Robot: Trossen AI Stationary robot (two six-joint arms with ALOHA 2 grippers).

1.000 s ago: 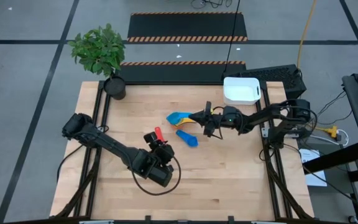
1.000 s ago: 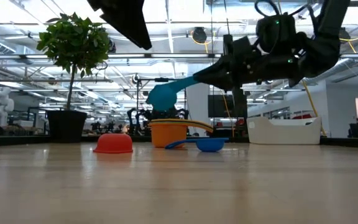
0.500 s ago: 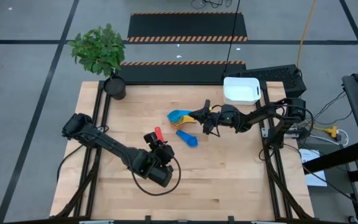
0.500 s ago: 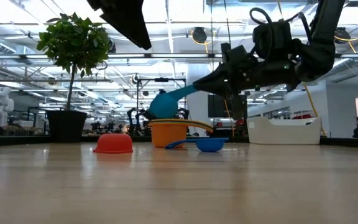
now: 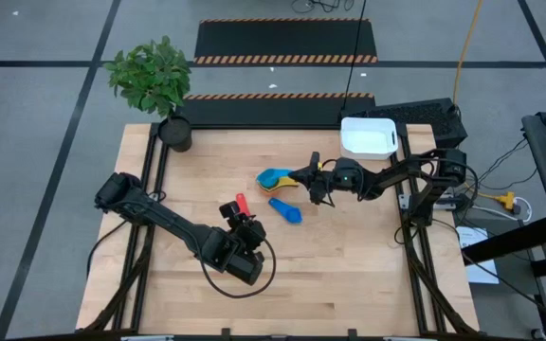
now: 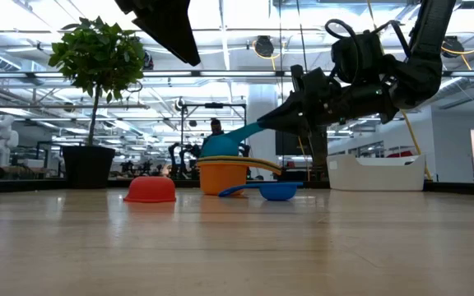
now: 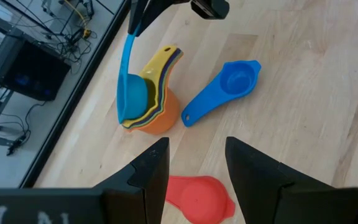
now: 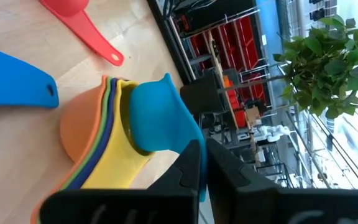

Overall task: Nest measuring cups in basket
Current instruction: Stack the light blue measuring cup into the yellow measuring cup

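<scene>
Right claw (image 5: 307, 174), shut on light blue cup's (image 5: 275, 177) handle, bowl lowered over nested stack (image 7: 151, 109); left claw (image 5: 244, 225) half-open, empty, nearer red cup (image 5: 228, 208).

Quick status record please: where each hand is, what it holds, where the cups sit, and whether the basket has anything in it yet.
right hand: shut on the handle of the light blue cup, lowering it into the stack
stack: orange cup outermost, yellow inside it, mid-table
medium blue cup: lying loose on the table beside the stack
red cup: upside down, apart from the stack
left hand: open, holding nothing, hovering near the red cup
basket: far right corner, no cups visible in it
</scene>
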